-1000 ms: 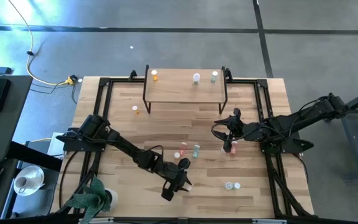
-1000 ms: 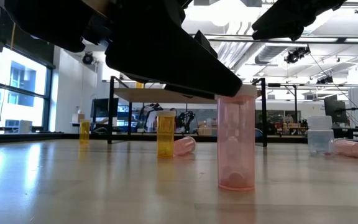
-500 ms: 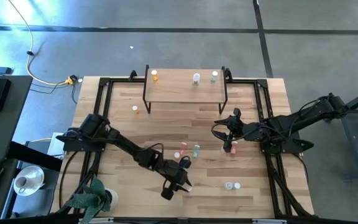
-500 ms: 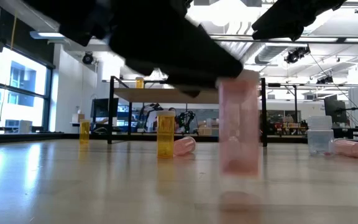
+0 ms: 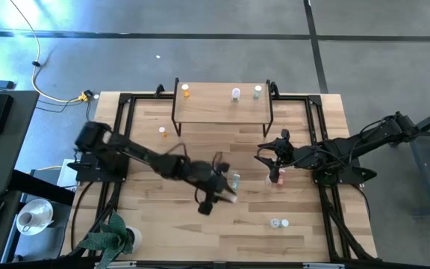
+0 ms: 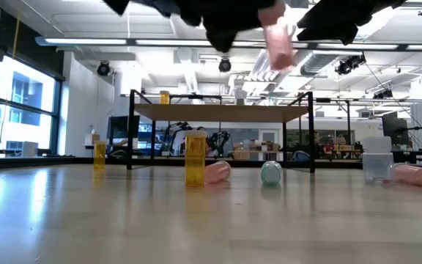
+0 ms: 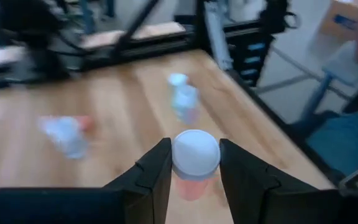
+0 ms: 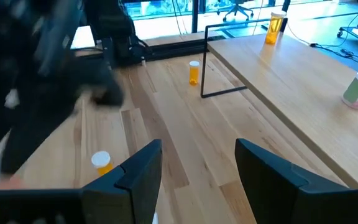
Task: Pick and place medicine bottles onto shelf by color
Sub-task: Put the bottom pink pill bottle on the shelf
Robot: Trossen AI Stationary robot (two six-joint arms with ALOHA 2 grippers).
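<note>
The left tool is clamped on a pink-red bottle with a white cap, its two dark fingers pressing the bottle's sides just below the cap. In the low view that bottle hangs tilted, well above the counter, under the dark bulk of the arm. From above, the left tool sits over the middle of the counter, near a teal green bottle and another pink-red bottle.

The right tool has its fingers spread apart with nothing between them. In the high view it hovers right of centre, close to a pink-red bottle.

Farther out, an orange bottle stands upright on the counter, with a pink one lying on its side just beside it and a teal green one lying down nearby. A pale bottle rests near the counter's front right, and a small orange bottle stands near the shelf's left leg.

The shelf stands at the far edge of the counter. On it are an orange bottle at the left end, a pale blue-white bottle right of the middle, and a teal green bottle at the right end.
</note>
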